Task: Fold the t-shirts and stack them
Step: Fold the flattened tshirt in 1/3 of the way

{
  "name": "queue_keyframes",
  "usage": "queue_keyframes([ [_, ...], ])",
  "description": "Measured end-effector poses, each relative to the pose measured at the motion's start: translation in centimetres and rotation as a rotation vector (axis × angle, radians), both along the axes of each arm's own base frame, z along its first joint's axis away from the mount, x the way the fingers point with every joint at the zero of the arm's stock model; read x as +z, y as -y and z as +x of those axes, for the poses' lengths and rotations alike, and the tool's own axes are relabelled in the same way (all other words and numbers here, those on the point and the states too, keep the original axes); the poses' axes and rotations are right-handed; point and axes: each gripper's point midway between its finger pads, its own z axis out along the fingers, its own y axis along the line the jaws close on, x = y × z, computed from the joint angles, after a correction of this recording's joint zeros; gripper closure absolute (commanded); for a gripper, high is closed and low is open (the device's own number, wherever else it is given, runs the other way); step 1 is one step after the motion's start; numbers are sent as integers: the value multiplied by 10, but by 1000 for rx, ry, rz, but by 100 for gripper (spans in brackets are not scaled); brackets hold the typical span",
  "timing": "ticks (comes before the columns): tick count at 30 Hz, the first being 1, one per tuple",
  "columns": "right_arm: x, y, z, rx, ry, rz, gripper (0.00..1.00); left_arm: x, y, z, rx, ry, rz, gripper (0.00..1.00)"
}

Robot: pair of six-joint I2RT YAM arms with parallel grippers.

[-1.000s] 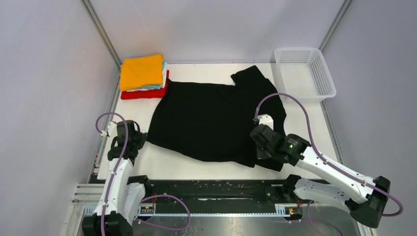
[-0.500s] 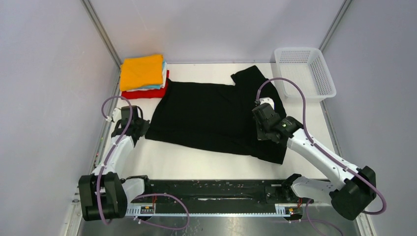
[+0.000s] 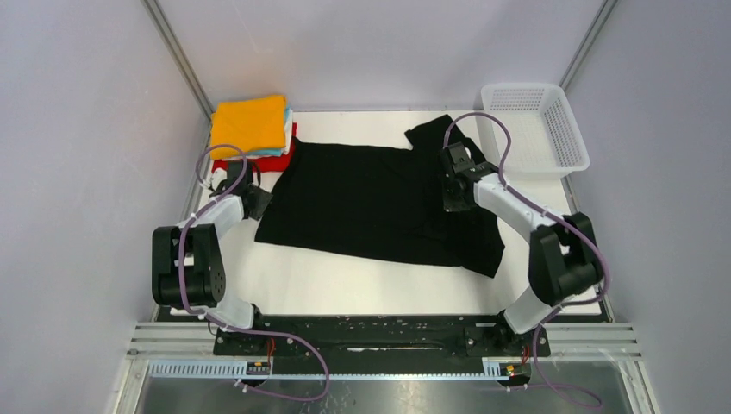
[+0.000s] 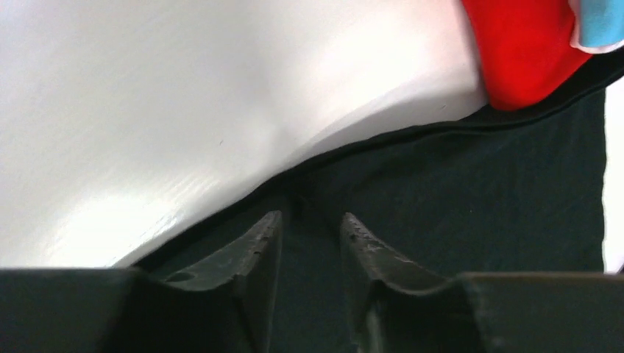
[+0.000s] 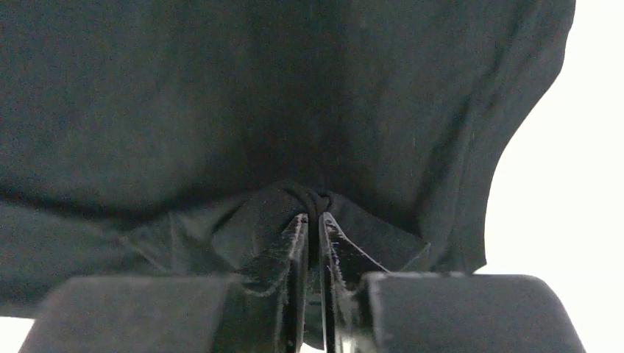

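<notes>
I am working on the black t-shirt (image 3: 371, 203), which is lying spread across the tabletop (image 3: 345, 289), its far left corner touching the folded stack (image 3: 250, 129). My right jaws are clamping a bunched pinch of its cloth on the right side. My left jaws are standing slightly apart over its left hem, gripping nothing. For a clean fold, I am judging both edges need laying flat and taut, so neither pinch is dragging in a wrinkle.
</notes>
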Motion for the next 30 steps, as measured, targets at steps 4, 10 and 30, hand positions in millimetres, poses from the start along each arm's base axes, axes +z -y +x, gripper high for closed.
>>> queue_keyframes([
  [4,-5,2,44,-41,9,10,4,2,0,21,-28,3,11,1],
  [10,7,3,62,-64,92,58,0,45,8,26,-89,125,6,1],
  [30,-35,-70,-24,-7,-3,624,0,52,42,-42,-271,182,-50,1],
])
